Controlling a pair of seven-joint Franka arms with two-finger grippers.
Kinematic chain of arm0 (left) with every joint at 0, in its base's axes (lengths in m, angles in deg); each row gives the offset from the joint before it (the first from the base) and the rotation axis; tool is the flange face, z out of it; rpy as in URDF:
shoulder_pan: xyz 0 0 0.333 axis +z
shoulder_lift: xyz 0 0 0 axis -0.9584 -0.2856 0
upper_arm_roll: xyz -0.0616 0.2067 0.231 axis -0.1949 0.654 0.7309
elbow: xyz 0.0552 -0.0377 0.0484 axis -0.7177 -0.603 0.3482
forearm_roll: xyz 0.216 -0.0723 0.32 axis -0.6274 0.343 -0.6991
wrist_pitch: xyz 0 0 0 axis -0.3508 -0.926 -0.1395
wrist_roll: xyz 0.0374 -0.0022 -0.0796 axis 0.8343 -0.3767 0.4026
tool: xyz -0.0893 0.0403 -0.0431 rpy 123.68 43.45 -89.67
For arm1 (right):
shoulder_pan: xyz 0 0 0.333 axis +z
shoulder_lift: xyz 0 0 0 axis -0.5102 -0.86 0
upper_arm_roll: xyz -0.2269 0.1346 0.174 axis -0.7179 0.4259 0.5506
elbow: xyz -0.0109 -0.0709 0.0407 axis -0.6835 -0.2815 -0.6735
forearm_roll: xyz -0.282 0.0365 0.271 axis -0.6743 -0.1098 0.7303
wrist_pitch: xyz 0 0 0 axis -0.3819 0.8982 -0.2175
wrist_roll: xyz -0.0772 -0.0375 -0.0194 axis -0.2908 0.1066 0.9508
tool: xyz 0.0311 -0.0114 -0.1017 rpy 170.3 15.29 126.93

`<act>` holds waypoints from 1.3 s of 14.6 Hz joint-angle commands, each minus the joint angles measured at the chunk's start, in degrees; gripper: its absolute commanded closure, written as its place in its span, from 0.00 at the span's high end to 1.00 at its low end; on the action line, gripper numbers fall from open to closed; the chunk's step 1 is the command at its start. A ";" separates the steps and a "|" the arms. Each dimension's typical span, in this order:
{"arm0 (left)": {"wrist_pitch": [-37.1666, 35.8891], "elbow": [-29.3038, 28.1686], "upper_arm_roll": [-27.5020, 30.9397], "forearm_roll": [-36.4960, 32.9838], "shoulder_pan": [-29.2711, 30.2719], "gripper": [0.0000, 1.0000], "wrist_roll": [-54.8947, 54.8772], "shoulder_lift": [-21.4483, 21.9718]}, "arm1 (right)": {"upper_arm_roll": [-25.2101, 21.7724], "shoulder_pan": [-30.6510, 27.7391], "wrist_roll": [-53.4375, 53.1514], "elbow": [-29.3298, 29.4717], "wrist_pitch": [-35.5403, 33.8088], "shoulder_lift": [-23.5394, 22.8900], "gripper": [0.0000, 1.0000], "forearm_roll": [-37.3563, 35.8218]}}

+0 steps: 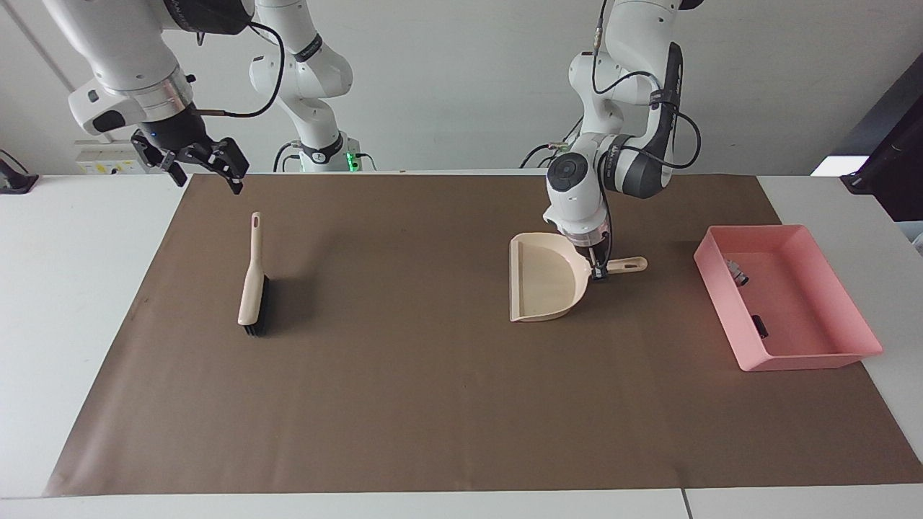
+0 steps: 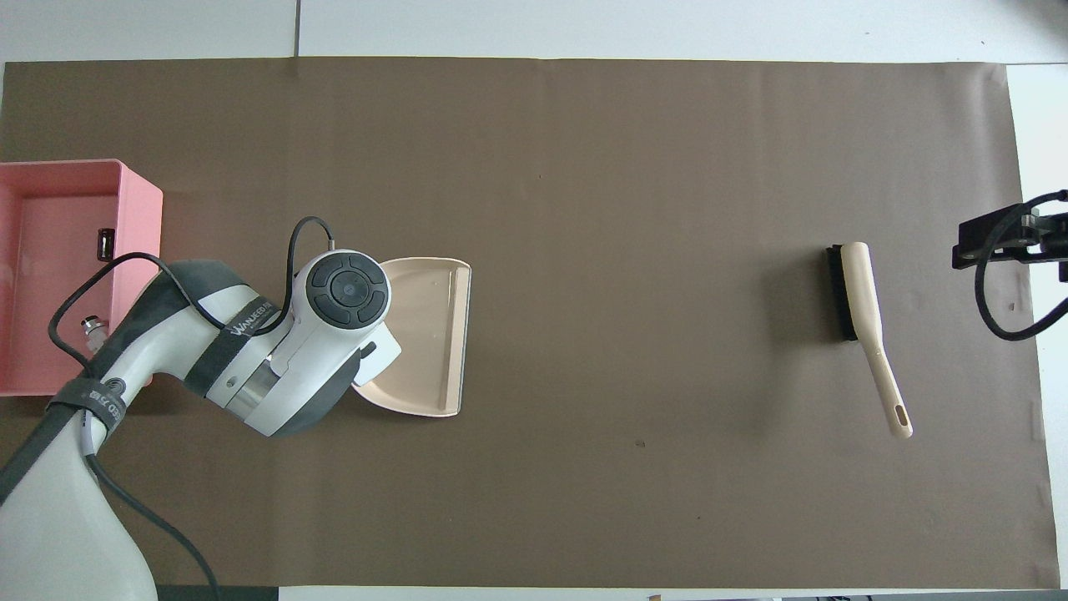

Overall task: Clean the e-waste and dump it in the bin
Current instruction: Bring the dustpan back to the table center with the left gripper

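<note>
The pink bin (image 1: 829, 353) (image 2: 142, 179) stands at the left arm's end of the table. Two pieces of e-waste lie in it: a pale one (image 1: 737, 272) at the end nearer the robots and a black one (image 1: 758, 326) (image 2: 106, 244) farther from them. My left gripper (image 1: 597, 272) is shut on the handle (image 1: 629, 264) of the beige dustpan (image 1: 541, 285) (image 2: 425, 334), which sits flat and low on the brown mat beside the bin. In the overhead view the wrist hides that grip. My right gripper (image 1: 208, 173) hangs open and empty over the mat's edge.
A beige brush with black bristles (image 1: 252, 281) (image 2: 863, 317) lies on the brown mat (image 1: 404, 404) toward the right arm's end, under and a little beyond the right gripper. The mat covers most of the white table.
</note>
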 commanded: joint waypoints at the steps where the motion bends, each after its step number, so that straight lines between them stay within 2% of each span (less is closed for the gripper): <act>1: 0.80 -1.60 0.93 0.71 -0.89 0.02 3.43 0.53 | 0.19 -0.43 -0.34 -1.03 -0.49 0.97 1.00 1.20; 4: 0.71 -1.69 0.93 0.71 -0.89 0.04 4.23 0.53 | 0.19 -0.43 -0.34 -1.03 -0.49 0.97 1.00 1.20; 6: 0.62 -1.60 0.93 0.89 -0.63 0.14 4.23 0.53 | 0.19 -0.43 -0.34 -1.03 -0.49 0.97 1.00 1.11; 10: -3.23 -0.29 1.37 1.15 0.16 0.59 4.93 2.98 | 0.19 -0.43 -0.34 -1.03 -0.49 0.97 1.00 1.20; 12: -5.25 0.33 1.37 4.12 3.48 0.81 7.29 5.00 | 0.19 -0.43 -0.34 -1.03 -0.49 0.97 1.00 1.20; 14: -5.62 0.33 1.37 6.68 6.82 0.92 9.58 7.37 | 0.19 -0.43 -0.34 -1.03 -0.49 0.97 1.00 1.20; 16: -5.79 0.24 1.37 7.39 9.99 0.97 13.87 9.49 | 0.19 -0.43 -0.34 -1.03 -0.49 0.97 1.00 1.20; 19: -7.72 1.29 1.37 11.59 15.62 0.98 25.82 10.55 | 0.19 -0.43 -0.34 -1.03 -0.49 0.97 1.00 1.20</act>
